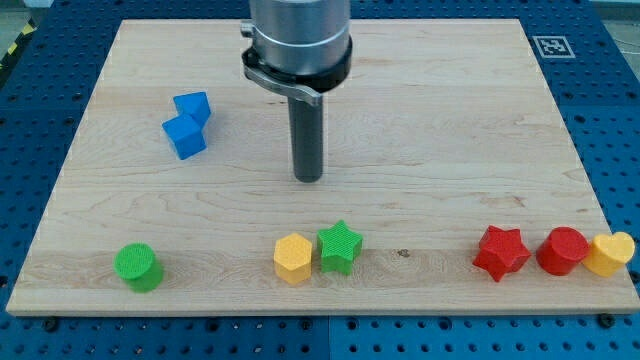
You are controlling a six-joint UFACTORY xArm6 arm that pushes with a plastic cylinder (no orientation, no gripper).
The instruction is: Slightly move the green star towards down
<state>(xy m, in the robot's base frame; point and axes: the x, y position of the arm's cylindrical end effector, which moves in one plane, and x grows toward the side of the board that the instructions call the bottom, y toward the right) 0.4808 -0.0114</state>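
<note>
My tip (309, 178), a bare rod with no fingers to close, is behind the green star (339, 246) on the bench (420, 120); next, a gentle downward nudge.

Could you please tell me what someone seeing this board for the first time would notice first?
The thick dark rod comes down from the view's top centre, my tip resting on the pale wooden board, behind the green star block and apart from it. Along the view's bottom edge sits a row: green cylinder block, yellow hexagonal block close beside the star, then red star block, red cylinder block and yellow heart block. Two blue blocks lie upper left.
</note>
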